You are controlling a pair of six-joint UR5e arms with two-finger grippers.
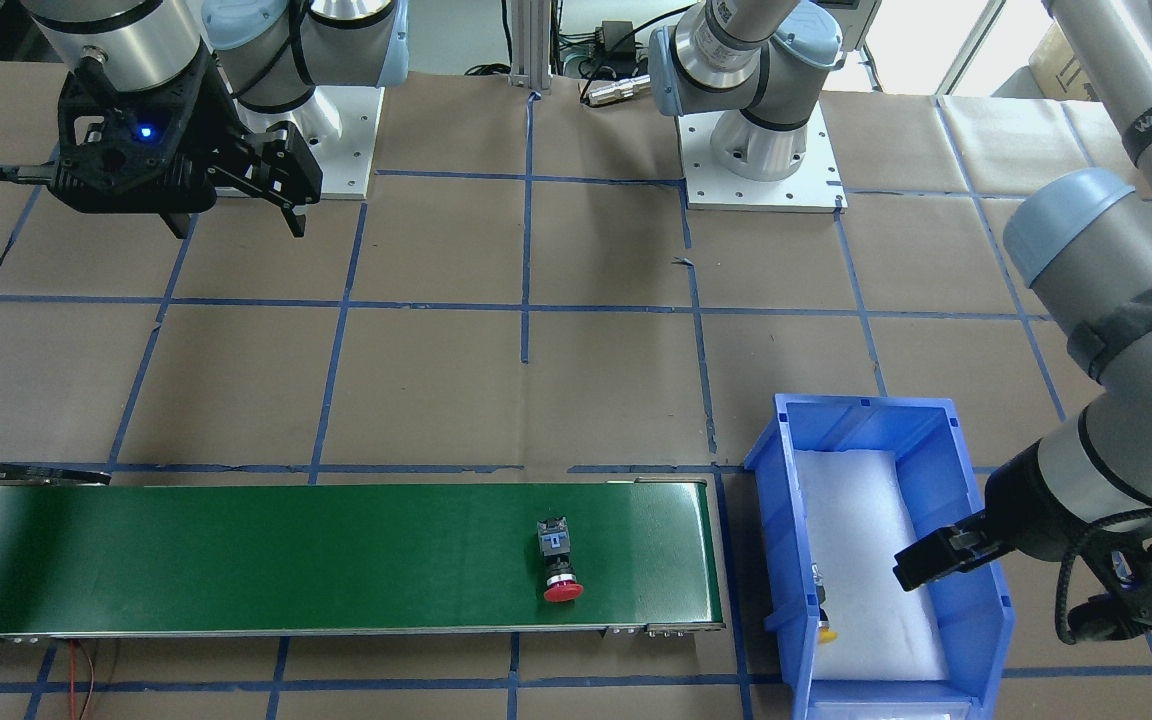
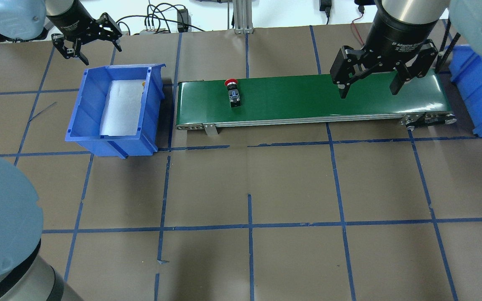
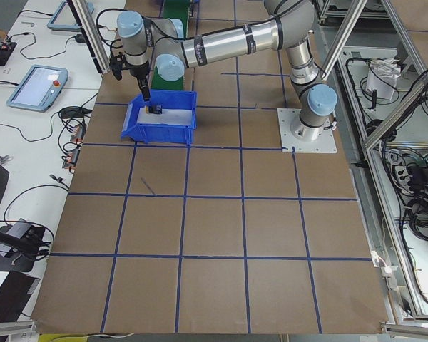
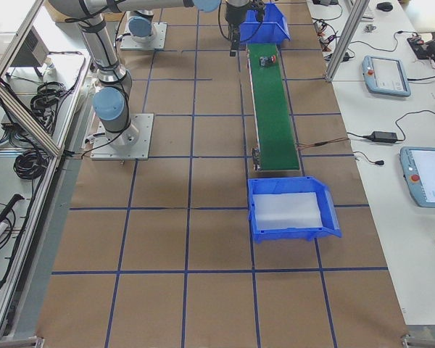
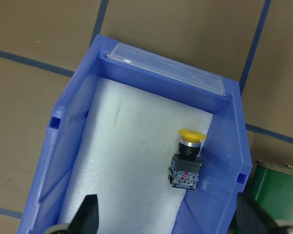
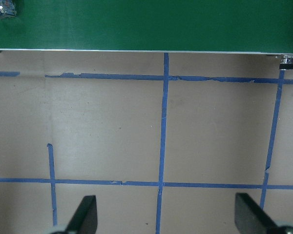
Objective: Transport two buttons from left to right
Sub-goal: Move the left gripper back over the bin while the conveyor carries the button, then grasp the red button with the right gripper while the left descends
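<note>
Your left gripper (image 2: 94, 48) hangs over the 12 o'clock end of the open-topped blue plastic bin (image 2: 78, 106) at the overhead view's 9 o'clock side, fingers spread wide with nothing between them. In that bin, on the white foam liner (image 5: 122, 161), lies the small grey-black push-button switch with the round yellow cap (image 5: 187, 161). Your left wrist view shows it whole, on its side, cap toward 12 o'clock, just beside the bin's 3 o'clock wall, with bare foam across to the 9 o'clock wall. The front-facing view gives you only a sliver of that yellow button behind the bin wall, and the overhead view only a fleck. The matching switch with the round red cap (image 2: 232, 91) lies on the long green conveyor belt (image 2: 308, 102) near its 9 o'clock end, cap close to the belt's 12 o'clock edge. A long run of belt separates this red button from your right gripper (image 2: 368, 90), which hovers above the bare floor beside the belt, fingers likewise apart and holding nothing. The right wrist view catches just a corner of a switch body at 11 o'clock. The second blue plastic bin (image 4: 293, 233) is cut off at the overhead view's 3 o'clock edge; the exterior right view shows it whole, foam-lined, just off the belt's end.
</note>
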